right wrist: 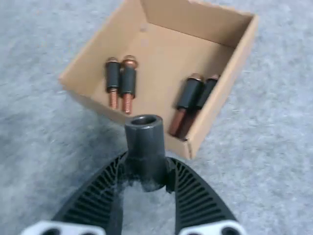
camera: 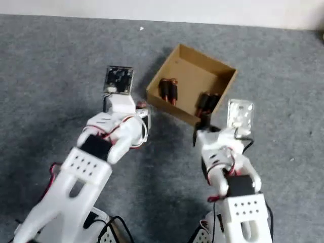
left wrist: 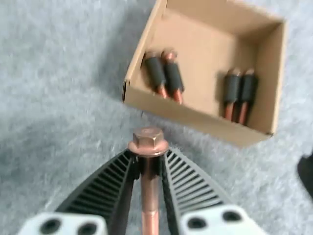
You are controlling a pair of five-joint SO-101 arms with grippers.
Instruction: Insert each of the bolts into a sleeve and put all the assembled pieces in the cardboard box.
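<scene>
1. Four assembled pieces (camera: 168, 90) lay inside the cardboard box (camera: 207, 58).
2. The left gripper (left wrist: 148, 155) was clamped on a bolt (left wrist: 148, 142), near the box.
3. The right gripper (right wrist: 145, 164) was clamped on a sleeve (right wrist: 144, 137); joining and boxing them seemingly remained.

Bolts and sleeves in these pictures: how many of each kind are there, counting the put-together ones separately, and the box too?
Assembled pieces, in the cardboard box: 4
Bare bolt, in the left gripper: 1
Empty sleeve, in the right gripper: 1
Cardboard box: 1
Total: 7
</scene>
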